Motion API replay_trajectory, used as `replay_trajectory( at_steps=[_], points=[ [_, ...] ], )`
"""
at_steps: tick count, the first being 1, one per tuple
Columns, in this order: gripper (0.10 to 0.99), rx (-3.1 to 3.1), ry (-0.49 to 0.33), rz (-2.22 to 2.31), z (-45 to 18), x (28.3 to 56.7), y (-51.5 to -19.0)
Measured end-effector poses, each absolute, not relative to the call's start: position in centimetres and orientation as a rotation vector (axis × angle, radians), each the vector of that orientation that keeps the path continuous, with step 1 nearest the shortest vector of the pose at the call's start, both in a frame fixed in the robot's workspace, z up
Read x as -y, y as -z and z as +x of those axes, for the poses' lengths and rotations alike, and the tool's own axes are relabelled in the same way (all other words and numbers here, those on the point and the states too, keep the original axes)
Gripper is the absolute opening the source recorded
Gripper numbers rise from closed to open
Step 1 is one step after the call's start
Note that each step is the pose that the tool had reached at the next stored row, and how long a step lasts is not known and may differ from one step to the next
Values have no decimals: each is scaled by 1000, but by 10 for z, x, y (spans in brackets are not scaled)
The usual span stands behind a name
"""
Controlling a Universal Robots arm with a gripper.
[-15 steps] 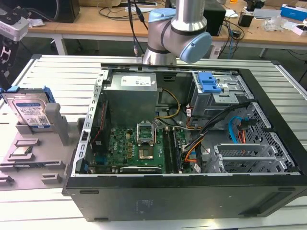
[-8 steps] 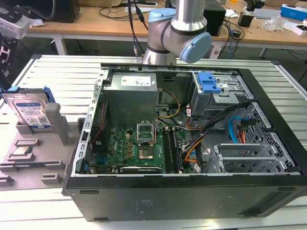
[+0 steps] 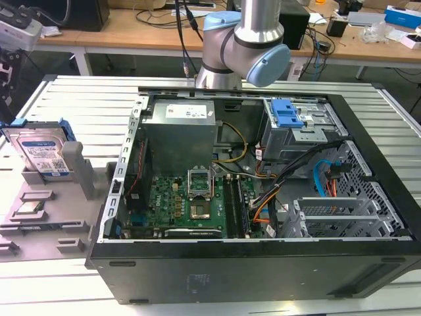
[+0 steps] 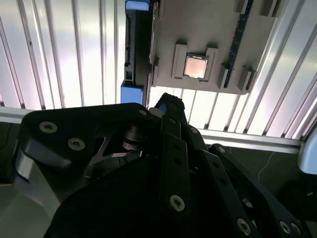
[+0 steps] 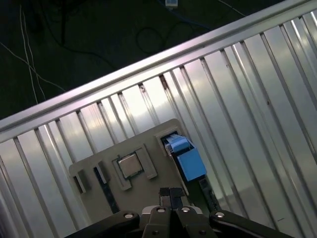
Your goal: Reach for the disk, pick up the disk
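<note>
Disk (image 3: 41,155) is stood on edge in the grey fixture (image 3: 46,227) on the table (image 3: 85,99), at 9 o'clock of the PC case (image 3: 263,276), presumably so its top edge is left graspable; the pincer (image 5: 171,194) is held above it, clenched, empty.

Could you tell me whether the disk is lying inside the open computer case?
No, the disk stands in the grey holder on the table, outside the case.

The silver disk (image 3: 38,146) bears a blue-and-white label (image 3: 47,162) and blue rails (image 3: 18,123).
</note>
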State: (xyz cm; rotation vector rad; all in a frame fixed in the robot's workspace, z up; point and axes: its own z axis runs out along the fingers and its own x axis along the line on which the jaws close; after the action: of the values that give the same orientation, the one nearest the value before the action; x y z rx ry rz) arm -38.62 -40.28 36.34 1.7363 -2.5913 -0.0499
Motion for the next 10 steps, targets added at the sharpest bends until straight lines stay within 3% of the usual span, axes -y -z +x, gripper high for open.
replay_trajectory(
  at_steps=[10],
  points=[
    [106, 2466, 47, 1907, -386, 403, -363]
  ],
)
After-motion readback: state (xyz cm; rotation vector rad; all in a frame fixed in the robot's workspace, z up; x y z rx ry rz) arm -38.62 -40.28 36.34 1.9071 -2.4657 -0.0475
